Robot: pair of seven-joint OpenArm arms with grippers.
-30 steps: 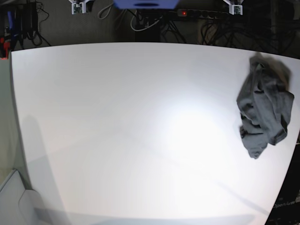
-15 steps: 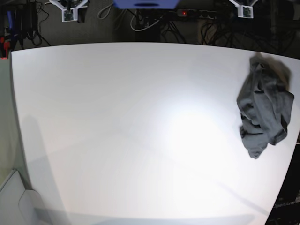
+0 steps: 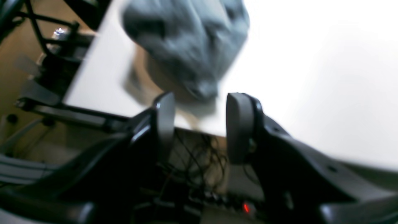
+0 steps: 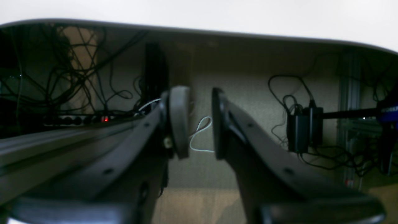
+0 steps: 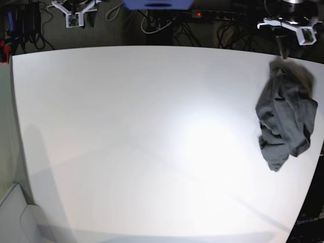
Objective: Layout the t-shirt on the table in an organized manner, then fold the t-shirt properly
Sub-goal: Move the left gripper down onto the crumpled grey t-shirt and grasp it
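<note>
Both sets of jaws stood parted and empty: the left gripper (image 3: pixel 199 124) faced the shirt (image 5: pixel 286 119), the right gripper (image 4: pixel 200 121) hung off the desk (image 5: pixel 126 126) edge. The shirt lay crumpled near one desk edge, layout not yet begun. The next move likely called for gripping it. Motion blur hid its seams.

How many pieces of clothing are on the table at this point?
1. One crumpled t-shirt lies bunched near the table's edge on the base view's right, ahead of the left gripper. Nothing shows whether anything lies under it.
</note>
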